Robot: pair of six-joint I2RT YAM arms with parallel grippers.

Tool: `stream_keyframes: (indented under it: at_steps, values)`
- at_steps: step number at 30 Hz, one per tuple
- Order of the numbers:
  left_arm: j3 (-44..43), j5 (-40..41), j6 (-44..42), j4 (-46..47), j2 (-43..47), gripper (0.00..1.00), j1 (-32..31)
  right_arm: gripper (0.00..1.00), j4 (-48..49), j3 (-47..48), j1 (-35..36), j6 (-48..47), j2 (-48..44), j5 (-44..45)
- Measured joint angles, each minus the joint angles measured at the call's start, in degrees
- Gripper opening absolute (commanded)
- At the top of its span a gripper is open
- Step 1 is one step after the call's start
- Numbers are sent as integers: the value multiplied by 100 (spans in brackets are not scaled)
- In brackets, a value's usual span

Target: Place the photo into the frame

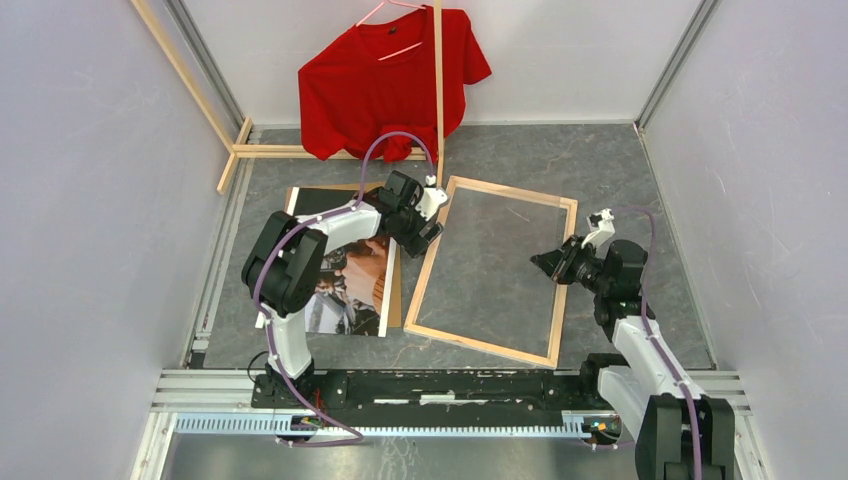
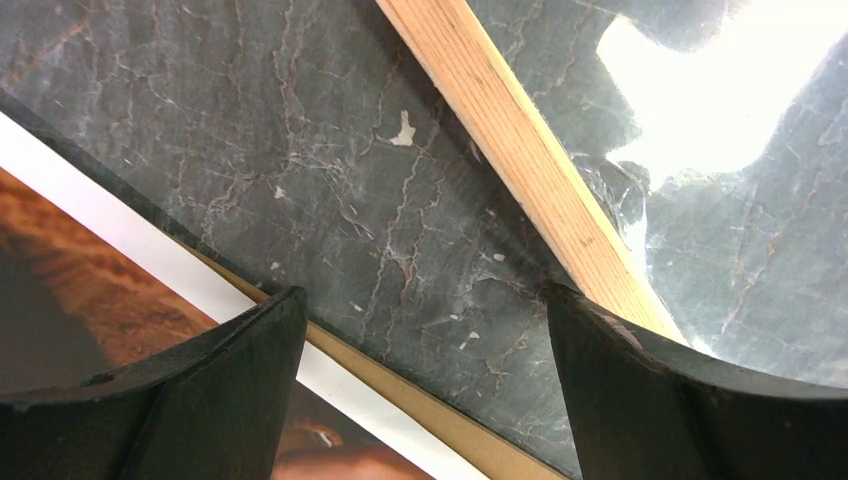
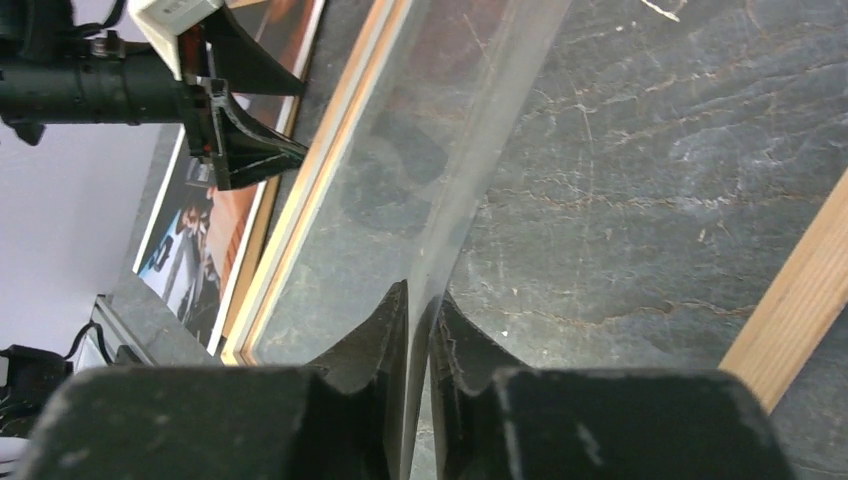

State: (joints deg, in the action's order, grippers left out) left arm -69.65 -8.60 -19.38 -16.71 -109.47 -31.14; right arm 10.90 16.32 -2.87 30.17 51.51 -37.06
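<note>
Right jaws: pinched on the edge of the clear pane [image 3: 420, 130], probably tilting it off the frame [image 1: 424, 275] to make room | left jaws: wide apart, empty, low over the table [image 1: 620, 170] | photo [image 1: 352, 298]: flat, face up, beside frame; its border under one left finger, frame rail by the other

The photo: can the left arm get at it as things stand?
Probably yes. The left gripper hangs open over the right edge of the photo, beside the frame, and nothing lies on the print.
</note>
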Motion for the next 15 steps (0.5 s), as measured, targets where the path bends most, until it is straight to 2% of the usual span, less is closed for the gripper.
stream_keyframes:
  at_steps: [15]
  values:
    - [-83,-188,0,-315,-31,94,57,10,870,-597,0,114,-376,-374]
